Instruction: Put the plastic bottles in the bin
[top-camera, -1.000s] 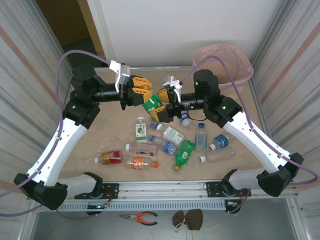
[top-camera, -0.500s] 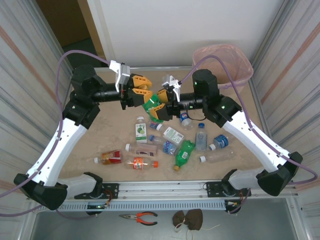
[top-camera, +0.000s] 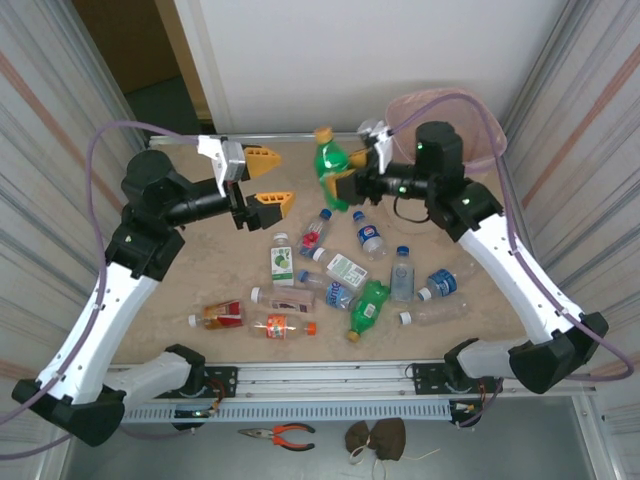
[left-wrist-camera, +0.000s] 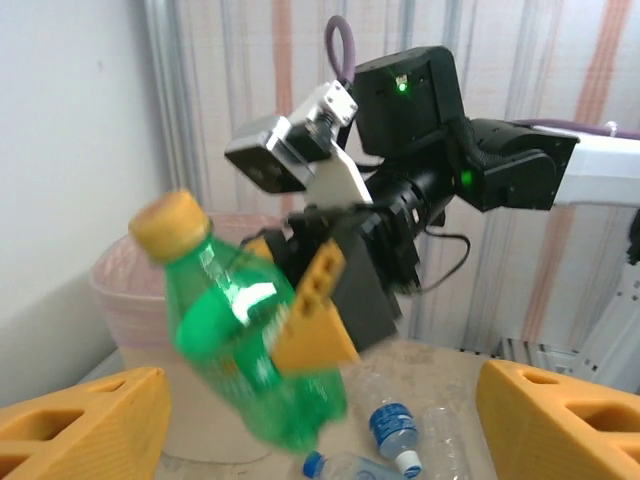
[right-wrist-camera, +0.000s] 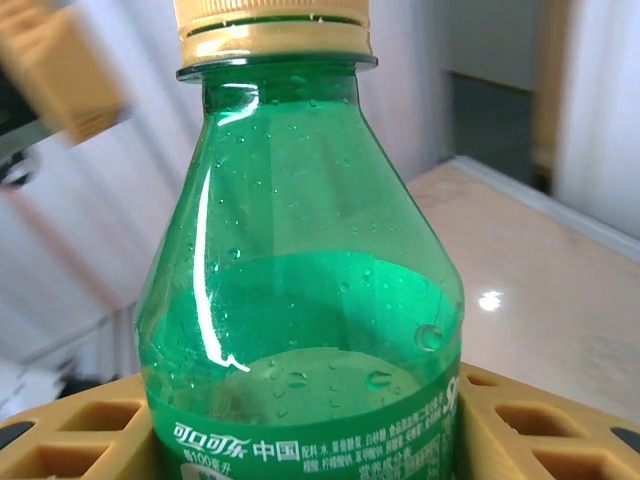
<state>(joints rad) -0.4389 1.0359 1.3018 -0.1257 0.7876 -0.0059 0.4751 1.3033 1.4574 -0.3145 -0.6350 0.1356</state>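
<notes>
Top external shows us the green bottle (top-camera: 329, 163) aloft over the far part of the table (top-camera: 190, 270), yellow cap up, clamped at its lower body by the right gripper (top-camera: 342, 184). The bin (top-camera: 474, 112) stands at the far right corner, behind that arm. Left of the bottle we see the left gripper (top-camera: 268, 180) empty, jaws spread wide. About a dozen other bottles (top-camera: 345, 268) lie scattered on the table nearer the bases.

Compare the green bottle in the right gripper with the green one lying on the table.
The held green bottle is aloft, clamped by the right gripper; the lying green bottle rests on its side on the table, untouched. The held one is nearer the bin than the lying one. Both are green plastic.
</notes>
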